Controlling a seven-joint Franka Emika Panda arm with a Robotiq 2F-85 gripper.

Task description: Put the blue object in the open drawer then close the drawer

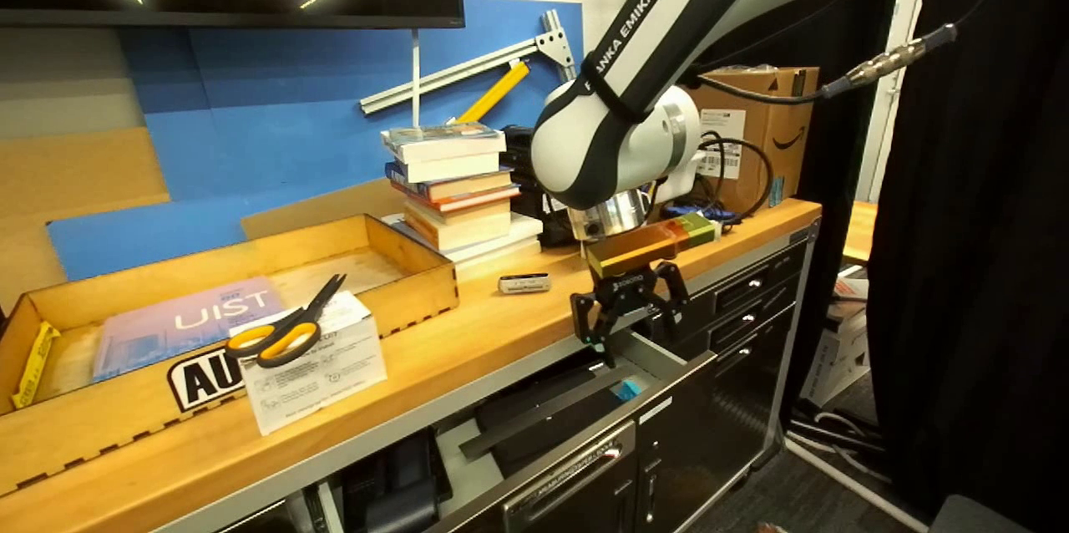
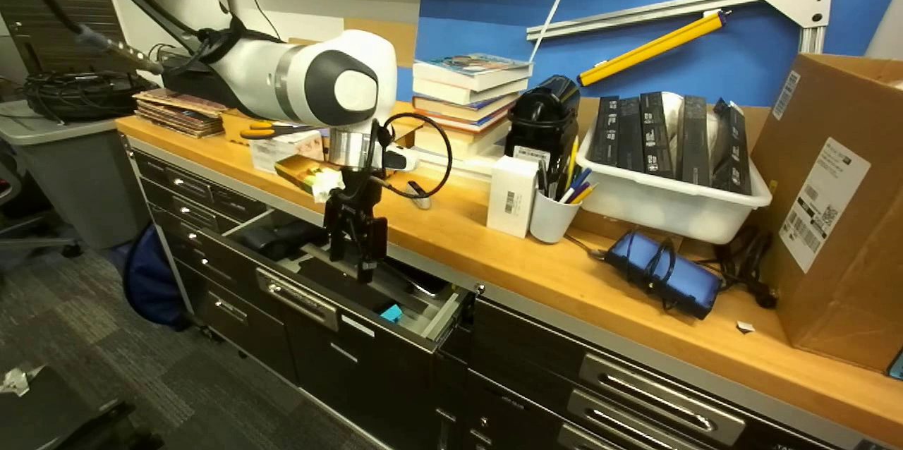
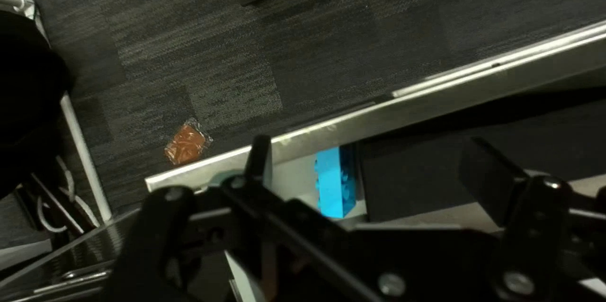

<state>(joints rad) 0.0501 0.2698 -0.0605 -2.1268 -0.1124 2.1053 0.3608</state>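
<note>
The blue object (image 1: 626, 390) is a small light-blue block with studs. It lies inside the open drawer (image 1: 681, 409), near the front wall at one end, and shows also in an exterior view (image 2: 391, 313) and in the wrist view (image 3: 333, 183). The drawer is pulled out, with its black front (image 2: 405, 362) and pale rim (image 3: 360, 119) in sight. My gripper (image 1: 637, 338) is open and empty, pointing down over the drawer. It is above and apart from the block, also in an exterior view (image 2: 352, 263). In the wrist view the fingers (image 3: 371, 160) are wide apart, with the block between them in the picture.
The wooden worktop edge (image 2: 451, 245) runs behind the drawer. Dark flat items (image 1: 551, 408) lie in the drawer. On the worktop are a small grey-white item (image 1: 524, 283), stacked books (image 1: 463, 207), a wooden tray (image 1: 417, 299), and scissors (image 1: 288, 332) on a white box (image 1: 321, 374).
</note>
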